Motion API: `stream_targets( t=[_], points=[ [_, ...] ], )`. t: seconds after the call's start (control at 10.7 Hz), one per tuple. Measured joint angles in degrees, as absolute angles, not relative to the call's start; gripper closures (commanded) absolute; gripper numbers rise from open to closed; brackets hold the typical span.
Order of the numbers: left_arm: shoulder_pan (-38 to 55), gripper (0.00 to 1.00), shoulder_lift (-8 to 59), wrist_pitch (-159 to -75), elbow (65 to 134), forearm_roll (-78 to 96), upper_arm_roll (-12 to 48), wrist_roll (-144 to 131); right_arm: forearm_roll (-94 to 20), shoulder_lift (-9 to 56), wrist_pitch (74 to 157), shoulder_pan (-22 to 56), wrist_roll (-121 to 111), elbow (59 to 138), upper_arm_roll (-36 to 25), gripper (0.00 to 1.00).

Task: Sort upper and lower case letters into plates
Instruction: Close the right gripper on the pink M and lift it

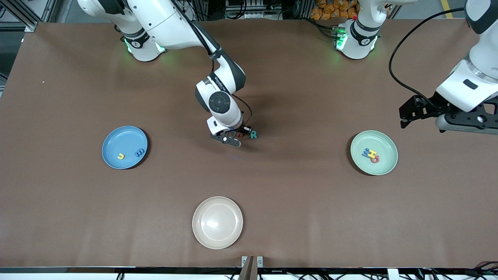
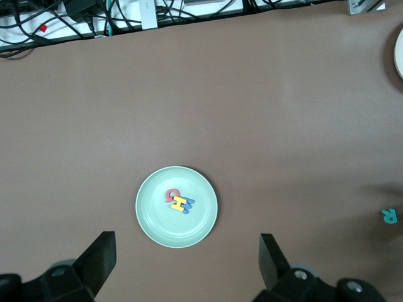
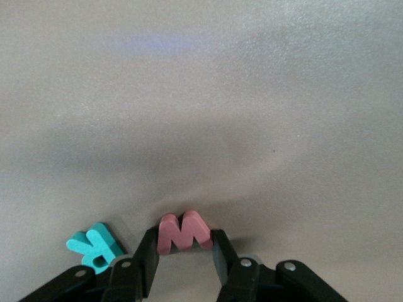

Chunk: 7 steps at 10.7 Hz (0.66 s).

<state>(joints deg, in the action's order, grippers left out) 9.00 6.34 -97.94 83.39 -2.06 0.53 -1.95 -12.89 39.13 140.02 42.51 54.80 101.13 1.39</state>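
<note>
A: Plates, nearest the front camera first?

B: Three. One round cream-beige plate point(image 1: 217, 222), nearest, nothing on it. Farther up, one round light blue plate point(image 1: 124, 147) toward the right arm's end, and one round pale mint green plate point(image 1: 374, 152) toward the left arm's end.

A: Letters?

B: Seven counted. Blue plate: two, one small yellow foam letter point(image 1: 121, 156) and one blue foam letter point(image 1: 139, 153). Green plate: a touching cluster of three point(image 2: 179, 201), red, yellow and blue. Bare brown table point(image 1: 311, 214), mid-table, farther than all the plates: one red foam letter M point(image 3: 183, 231) and one teal foam letter R point(image 1: 253, 134) just beside it.

A: Grippers?

B: Two. Right gripper point(image 1: 240, 135) is down at the table, a finger on each side of the red M and touching it. Left gripper point(image 1: 407, 116) waits in the air near the green plate, jaws spread wide, holding nothing.
</note>
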Motion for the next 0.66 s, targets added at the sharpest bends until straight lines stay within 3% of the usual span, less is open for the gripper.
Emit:
stream_targets(
  t=[0.37,0.66],
  points=[
    [10.0,0.00,6.1,-96.3,83.4,-2.0,-2.4,-1.9,-12.7,39.1,140.0,42.5,54.8,101.1,1.4,0.99],
    [10.5,0.00,6.1,-96.0,83.4,-2.0,-2.7,-1.9,-12.4,39.0,139.5,41.8,54.8,100.1,0.8,1.00]
  ],
)
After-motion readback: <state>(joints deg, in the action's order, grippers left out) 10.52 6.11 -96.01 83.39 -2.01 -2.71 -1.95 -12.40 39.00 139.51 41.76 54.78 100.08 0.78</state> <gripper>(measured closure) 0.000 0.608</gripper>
